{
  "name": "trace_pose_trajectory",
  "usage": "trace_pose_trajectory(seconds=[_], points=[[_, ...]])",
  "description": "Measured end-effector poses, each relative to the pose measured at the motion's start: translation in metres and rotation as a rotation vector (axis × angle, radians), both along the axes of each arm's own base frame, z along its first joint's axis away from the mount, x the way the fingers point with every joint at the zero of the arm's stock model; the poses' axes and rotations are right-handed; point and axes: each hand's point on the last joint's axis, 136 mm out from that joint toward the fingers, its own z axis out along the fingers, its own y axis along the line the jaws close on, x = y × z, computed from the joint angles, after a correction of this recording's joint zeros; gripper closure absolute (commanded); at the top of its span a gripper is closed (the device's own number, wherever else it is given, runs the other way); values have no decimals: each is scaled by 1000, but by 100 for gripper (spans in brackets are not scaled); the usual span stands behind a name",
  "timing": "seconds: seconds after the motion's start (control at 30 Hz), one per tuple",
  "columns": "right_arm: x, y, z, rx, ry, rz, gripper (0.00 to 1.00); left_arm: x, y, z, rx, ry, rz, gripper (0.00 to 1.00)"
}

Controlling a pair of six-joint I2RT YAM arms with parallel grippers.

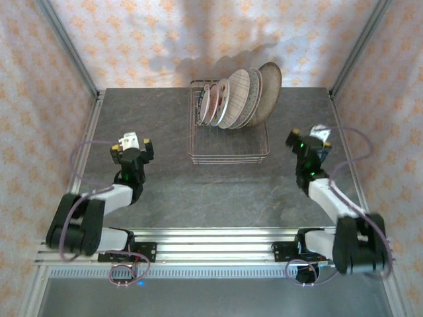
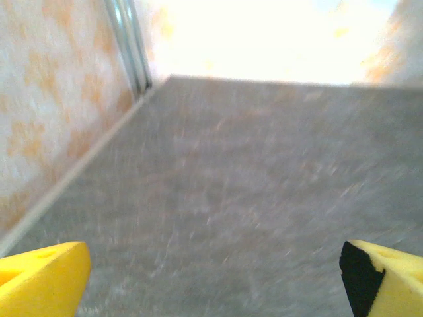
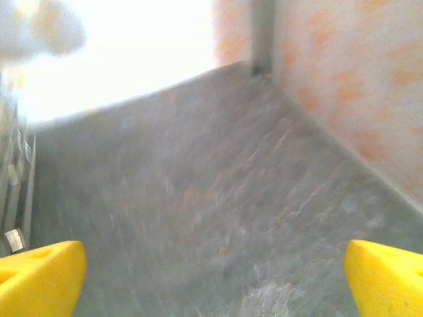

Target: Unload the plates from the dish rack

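- Top view: the dish rack [image 1: 228, 152] is seen at the far middle of the table [image 1: 165, 188], close to the back wall [image 1: 165, 39]. The plates [image 1: 238, 99] are stood on edge in its far half, leaning right. Bare tabletop is left on both sides of the rack and in front of it. The left gripper [image 1: 132, 146] is set well to the left of the rack and the right gripper [image 1: 308, 137] well to its right, near the side frame. Both are spread wide and nothing is held or touched.
- Left wrist view: the yellow fingers [image 2: 43, 281] are parted fully over bare table, with the side wall [image 2: 53, 86] close on the left.
- Right wrist view: the jaws are likewise wide and empty. The rack's wire edge [image 3: 16, 191] is seen at the far left, blurred.
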Motion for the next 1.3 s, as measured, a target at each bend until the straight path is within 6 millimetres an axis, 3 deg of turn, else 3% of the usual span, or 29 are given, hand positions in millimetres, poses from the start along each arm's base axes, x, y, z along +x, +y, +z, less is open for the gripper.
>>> trace_pose_trajectory(seconds=[0.07,0.13,0.17,0.23,0.27,0.33,0.4,0.47,0.53,0.63,0.73,0.93,1.13,1.3], points=[[-5,-17,94,119,-161,-111,1,3,-11,54,-26,-78,1,1],[-20,-35,190,258,-344,-166,1,9,-14,128,-147,-166,20,0],[-25,-39,217,299,-391,-157,1,8,-13,162,-214,-228,32,0],[-32,-44,253,348,-401,-151,1,0,-6,222,-369,-367,36,1],[-29,-39,262,356,-375,-135,1,-3,0,236,-427,-396,42,1],[-5,-5,275,364,-282,-47,1,-5,13,253,-527,-396,69,1],[22,32,266,347,-159,46,2,5,3,262,-571,-337,45,1],[49,63,230,310,12,113,11,20,-29,258,-593,-232,-34,1],[73,84,177,268,207,155,17,27,-71,233,-605,-79,-130,1],[89,95,107,211,445,192,17,18,-113,195,-625,116,-228,1],[97,101,68,171,591,231,23,3,-137,179,-642,211,-302,1],[116,115,66,154,611,315,36,-40,-179,183,-710,221,-534,1],[135,116,59,167,612,341,45,-74,-199,227,-754,7,-741,1],[149,117,41,177,644,361,49,-80,-200,256,-768,-115,-795,1]])
